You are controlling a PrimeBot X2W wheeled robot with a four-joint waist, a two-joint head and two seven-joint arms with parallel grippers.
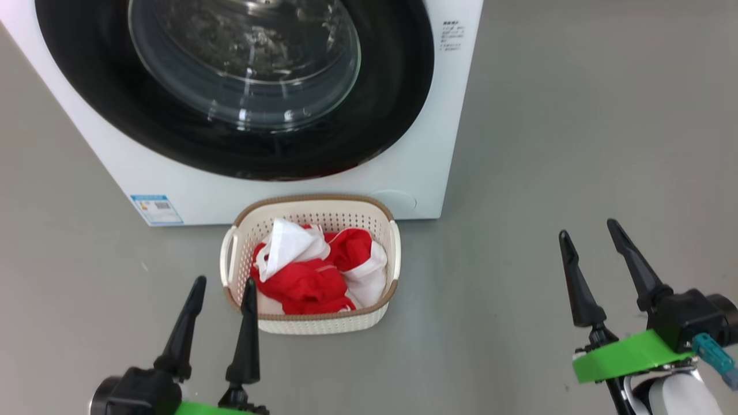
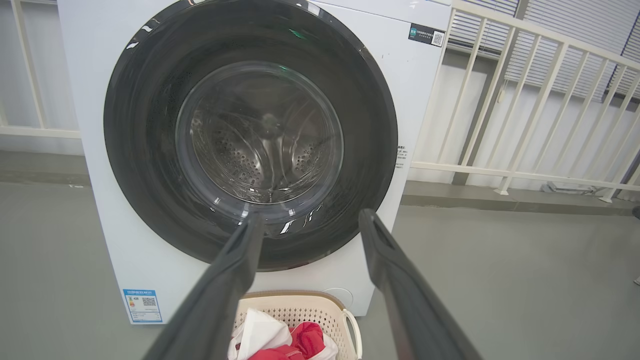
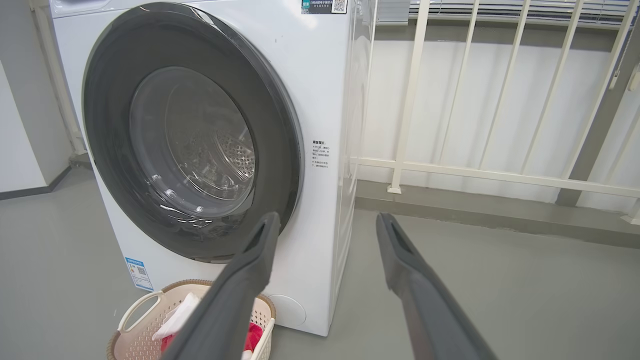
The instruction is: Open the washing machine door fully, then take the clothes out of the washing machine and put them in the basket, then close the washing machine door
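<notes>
Wrapping up, judging by head view: washing machine door [image 1: 392, 104] shut, clothes [image 1: 311, 276] in basket [image 1: 314, 199] just before washing machine [image 1: 426, 173]; left gripper [image 1: 225, 282] and right gripper [image 1: 588, 227] spread wide, empty. Left wrist: door flush against washing machine. Right wrist: same. Next probably just calls for backing off.

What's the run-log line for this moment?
washing machine door: shut | clothes: in basket | left gripper: open, empty | right gripper: open, empty | task: looks complete
</notes>
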